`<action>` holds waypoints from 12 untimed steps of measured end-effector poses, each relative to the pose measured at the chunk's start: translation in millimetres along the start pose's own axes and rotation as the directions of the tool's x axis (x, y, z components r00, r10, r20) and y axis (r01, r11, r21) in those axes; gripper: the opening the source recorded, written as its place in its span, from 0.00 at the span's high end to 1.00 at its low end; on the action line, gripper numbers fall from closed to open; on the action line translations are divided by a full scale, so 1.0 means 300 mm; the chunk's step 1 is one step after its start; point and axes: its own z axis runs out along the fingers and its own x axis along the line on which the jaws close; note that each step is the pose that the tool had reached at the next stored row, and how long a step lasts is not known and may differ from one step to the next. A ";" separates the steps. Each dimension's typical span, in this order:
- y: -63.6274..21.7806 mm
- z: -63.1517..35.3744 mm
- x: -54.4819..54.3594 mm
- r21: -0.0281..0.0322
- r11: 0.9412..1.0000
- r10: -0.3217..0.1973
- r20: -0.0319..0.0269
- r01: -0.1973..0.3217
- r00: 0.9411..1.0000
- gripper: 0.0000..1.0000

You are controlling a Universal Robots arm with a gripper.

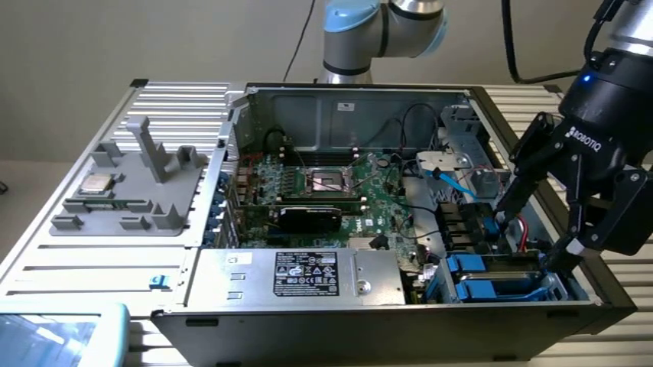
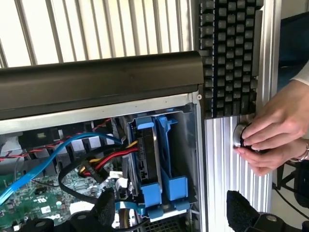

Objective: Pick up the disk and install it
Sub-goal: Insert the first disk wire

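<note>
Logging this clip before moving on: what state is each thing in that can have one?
gripper: open, empty, hovering over the drive bay.
disk: on edge in its blue bracket, in the drive bay, cables plugged in.
computer case: side panel off, interior exposed.
CPU socket: uncovered.
person's hands: resting on a round knob beside the keyboard.

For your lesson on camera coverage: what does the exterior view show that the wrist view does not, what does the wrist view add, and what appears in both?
Exterior view only: the grey fixture plate holding a small silver chip, the graphics card on the motherboard, and the silver box with a black-and-white sticker.

Wrist view only: a black keyboard beside the case, and a person's hands on a round knob.

Both: the open gripper over the drive bay, the disk in its blue bracket, and blue cables.
</note>
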 end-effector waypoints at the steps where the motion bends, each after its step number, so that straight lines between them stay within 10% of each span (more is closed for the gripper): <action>1: -0.001 0.000 0.000 -0.009 1.000 0.006 0.016 -0.006 1.000 0.01; 3: -0.008 0.001 0.001 -0.025 1.000 0.016 0.040 -0.015 0.999 0.01; 7: -0.029 0.006 -0.001 -0.045 0.999 0.024 0.044 -0.022 0.999 0.01; 12: -0.058 0.013 -0.004 -0.105 0.994 0.046 0.045 -0.041 0.998 0.01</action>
